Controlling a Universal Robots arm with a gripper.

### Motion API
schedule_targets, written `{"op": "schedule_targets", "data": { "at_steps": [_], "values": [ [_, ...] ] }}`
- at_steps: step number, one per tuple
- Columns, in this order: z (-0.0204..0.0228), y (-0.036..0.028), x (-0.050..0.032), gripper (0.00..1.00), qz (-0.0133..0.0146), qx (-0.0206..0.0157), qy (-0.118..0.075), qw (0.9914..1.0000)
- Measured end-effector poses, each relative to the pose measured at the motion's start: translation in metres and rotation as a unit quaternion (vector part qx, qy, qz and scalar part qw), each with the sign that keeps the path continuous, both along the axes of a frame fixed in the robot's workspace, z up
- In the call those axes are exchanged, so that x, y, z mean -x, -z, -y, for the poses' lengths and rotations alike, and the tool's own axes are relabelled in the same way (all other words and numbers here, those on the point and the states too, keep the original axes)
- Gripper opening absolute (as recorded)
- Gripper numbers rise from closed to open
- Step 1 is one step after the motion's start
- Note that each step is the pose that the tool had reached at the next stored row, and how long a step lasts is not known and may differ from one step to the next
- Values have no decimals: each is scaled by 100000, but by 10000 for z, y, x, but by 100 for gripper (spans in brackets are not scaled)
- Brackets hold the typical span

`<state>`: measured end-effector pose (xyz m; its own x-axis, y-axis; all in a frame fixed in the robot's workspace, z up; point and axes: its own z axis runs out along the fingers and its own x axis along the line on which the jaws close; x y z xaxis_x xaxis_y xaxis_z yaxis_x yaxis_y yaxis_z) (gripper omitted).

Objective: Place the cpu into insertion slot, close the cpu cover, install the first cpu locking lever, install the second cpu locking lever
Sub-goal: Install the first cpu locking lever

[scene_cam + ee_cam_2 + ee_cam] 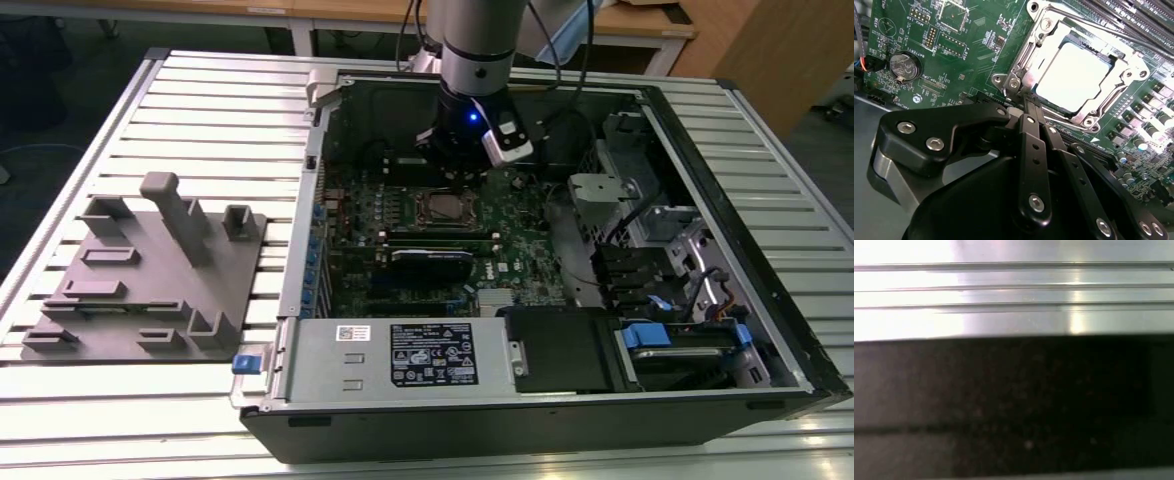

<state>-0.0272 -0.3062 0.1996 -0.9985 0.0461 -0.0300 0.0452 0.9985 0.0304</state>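
Although the pincer's own black linkage hides the near edge of the insertion slot (419, 208) in the second wrist view, the layout is plain enough. One slatted metal tabletop (200, 110) lies under everything. The first wrist view gives its bright slats (1014, 285) above a dark, blurred band that I cannot identify.

One open computer case (561, 420) surrounds the slot. One grey moulded fixture (134, 300) with several upright posts lies well apart from the slot, outside the case on the exterior view's left. One arm (477, 40), cut off at the picture's upper edge, hangs over the case close to the slot. One green motherboard (969, 55) spreads around the slot on all sides.

The pincer (1028, 102) stands at one corner of the slot. Its two fingers (1031, 150) are drawn together with no gap showing, and the tips nip no locking lever there.

One cpu cover (1029, 57) lies flat over the slot. One cpu (1074, 75) sits in the slot, its pale metal top showing through the cover's window.

Long black memory slots (1124, 15) run beside the slot. They are cut off by the picture's edge, so I cannot count them. One coin battery (904, 66) sits on the board, well apart from the slot.
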Motion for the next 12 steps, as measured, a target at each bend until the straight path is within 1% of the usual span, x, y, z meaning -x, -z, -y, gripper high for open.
{"op": "schedule_targets", "data": {
  "at_steps": [8, 10, 12],
  "values": [
    [0, 2, 0, 11, -3, 656, 1, 99998],
    [1, 2, 0, 11, -7, 756, -2, 99997],
    [0, 2, 2, 11, -3, 765, 1, 99997]
  ]
}}
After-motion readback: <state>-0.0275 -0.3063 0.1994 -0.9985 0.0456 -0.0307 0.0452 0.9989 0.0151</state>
